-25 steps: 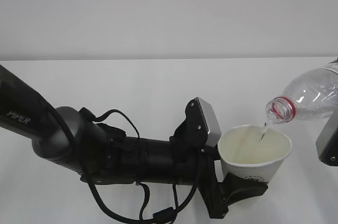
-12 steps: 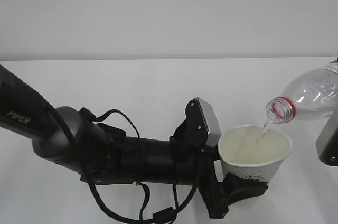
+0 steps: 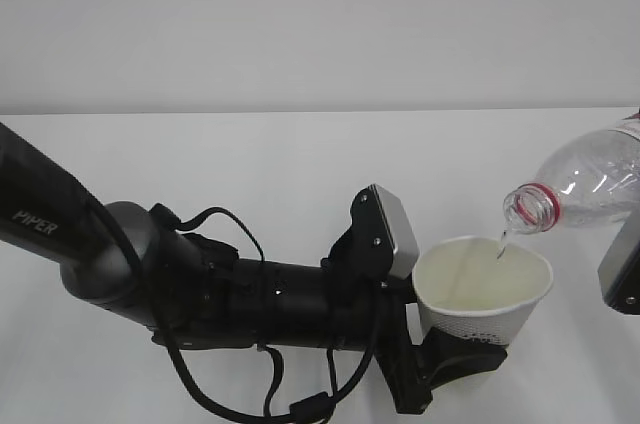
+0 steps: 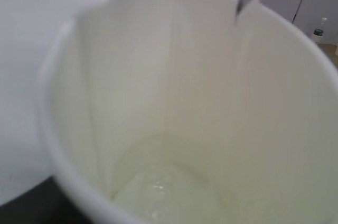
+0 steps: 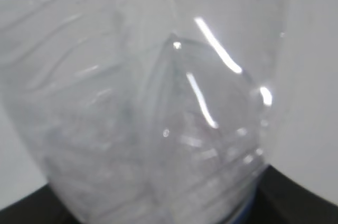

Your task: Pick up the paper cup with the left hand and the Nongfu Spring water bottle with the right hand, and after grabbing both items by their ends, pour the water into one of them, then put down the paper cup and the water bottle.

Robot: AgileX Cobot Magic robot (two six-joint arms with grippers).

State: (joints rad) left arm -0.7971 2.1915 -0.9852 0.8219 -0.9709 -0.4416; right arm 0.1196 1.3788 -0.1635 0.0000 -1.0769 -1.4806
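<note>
Basically mid-pour. Table [image 3: 250, 194] white, wall behind. Left hand [image 3: 455, 364], PIPER arm reaching in from left, jaws clamped on the base of the cup [image 3: 483, 296], held upright near right. Bottle [image 3: 585, 184] tilted down from right edge, red-ringed neck just above the cup's far rim; right hand [image 3: 620, 274] pinches its far end, only the grey plate in view. Water [image 4: 158, 195] pools shallow in the cup bottom.

Risks: mouth sits close over the rim, so any drift puts water on the table; more squeeze could buckle the paper wall.

Versus 1 s ago: stream thinner, nearly a drip; arms, cup, bottle unmoved.
</note>
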